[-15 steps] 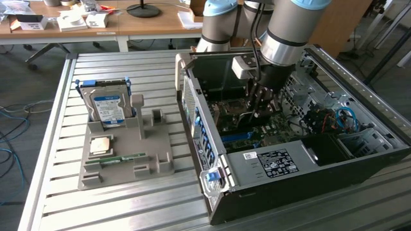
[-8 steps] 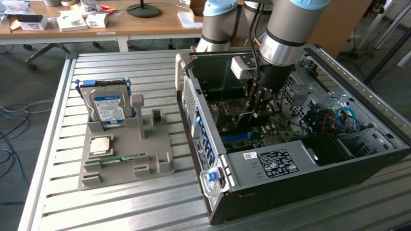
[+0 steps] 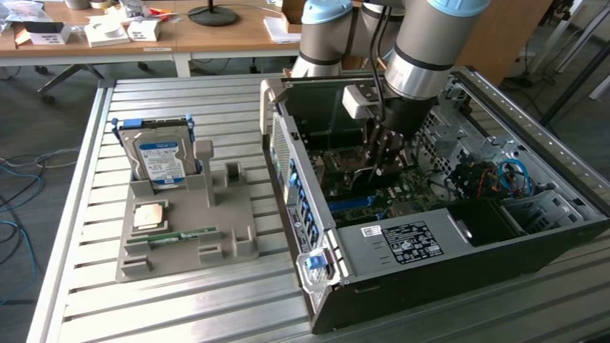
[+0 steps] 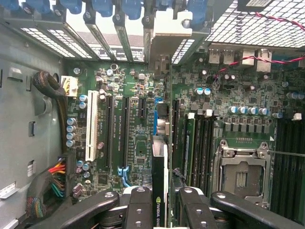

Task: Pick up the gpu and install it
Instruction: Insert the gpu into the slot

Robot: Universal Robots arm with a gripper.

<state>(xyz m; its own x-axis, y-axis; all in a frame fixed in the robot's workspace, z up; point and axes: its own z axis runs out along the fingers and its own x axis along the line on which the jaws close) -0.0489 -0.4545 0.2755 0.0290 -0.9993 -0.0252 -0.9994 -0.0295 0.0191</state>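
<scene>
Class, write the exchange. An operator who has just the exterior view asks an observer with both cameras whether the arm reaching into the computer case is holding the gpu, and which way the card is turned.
Operator: On my exterior view the arm blocks the inside of the case. Is the gpu in the gripper?
Observer: Yes. In the wrist view the gripper is shut on the gpu, which stands edge-on between the fingers above the motherboard.
Operator: Which way does its bracket point?
Observer: The metal bracket lies at the case's rear slot openings, beside the blue latches.
</scene>
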